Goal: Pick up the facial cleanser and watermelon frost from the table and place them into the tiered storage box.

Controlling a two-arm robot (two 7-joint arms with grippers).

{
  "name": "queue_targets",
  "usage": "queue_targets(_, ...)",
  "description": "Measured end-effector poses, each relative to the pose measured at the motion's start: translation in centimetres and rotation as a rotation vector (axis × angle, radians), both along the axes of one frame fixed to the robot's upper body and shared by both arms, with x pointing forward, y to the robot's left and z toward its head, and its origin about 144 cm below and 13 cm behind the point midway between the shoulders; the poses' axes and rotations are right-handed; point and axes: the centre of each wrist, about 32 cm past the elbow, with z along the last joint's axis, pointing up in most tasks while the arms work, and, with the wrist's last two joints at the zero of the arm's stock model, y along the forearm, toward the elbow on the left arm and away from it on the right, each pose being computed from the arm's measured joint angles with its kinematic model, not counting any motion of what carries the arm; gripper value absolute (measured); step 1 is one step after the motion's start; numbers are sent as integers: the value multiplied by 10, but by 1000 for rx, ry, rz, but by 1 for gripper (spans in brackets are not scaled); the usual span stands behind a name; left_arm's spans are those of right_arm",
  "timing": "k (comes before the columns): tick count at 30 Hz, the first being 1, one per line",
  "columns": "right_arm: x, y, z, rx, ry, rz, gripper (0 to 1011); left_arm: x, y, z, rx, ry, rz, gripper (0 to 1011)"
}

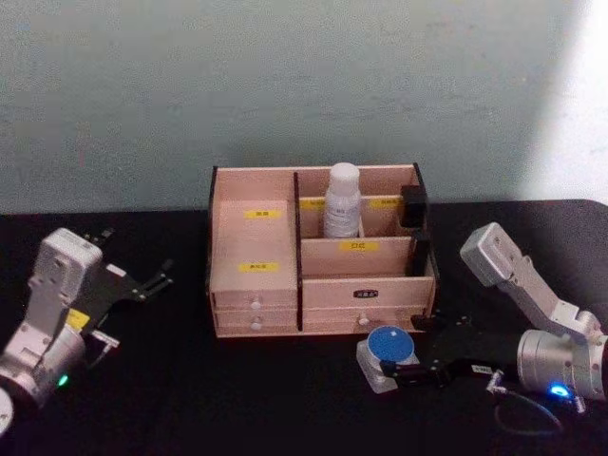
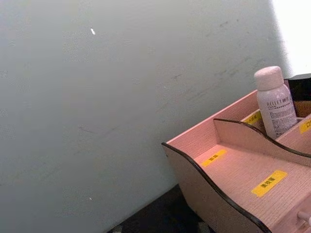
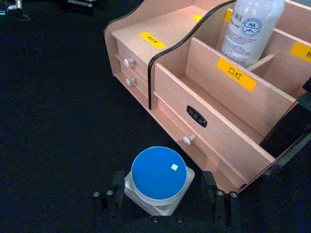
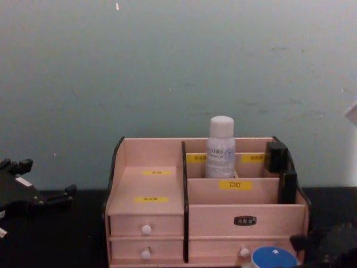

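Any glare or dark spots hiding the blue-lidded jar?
Head view: overexposed wall patch upper right, clear of the jar; left end effector idle at left. Left wrist view: same glare behind the white bottle. Right wrist view: black fingers of the right end effector merge with the black table.

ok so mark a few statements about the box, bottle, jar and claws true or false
1. The white bottle stands upright in a rear compartment of the tiered storage box. True.
2. The blue-lidded jar sits inside a drawer. False: it is on the table, just in front of the box's right side.
3. The right claw has one finger on each side of the jar. True.
4. The left claw grips the bottle. False: it is off to the left of the box, holding nothing.
5. The drawers are pulled out. False: all are pushed in.
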Motion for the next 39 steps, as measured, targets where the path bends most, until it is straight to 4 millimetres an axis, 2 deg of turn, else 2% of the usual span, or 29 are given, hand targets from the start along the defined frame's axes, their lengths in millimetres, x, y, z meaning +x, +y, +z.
queue_targets(16,9,9,-4,4,11,13,1000,0,0,0,0,0,0,1001)
queue_targets(39,12,14,-7,-14,18,14,1000,0,0,0,0,0,0,1001)
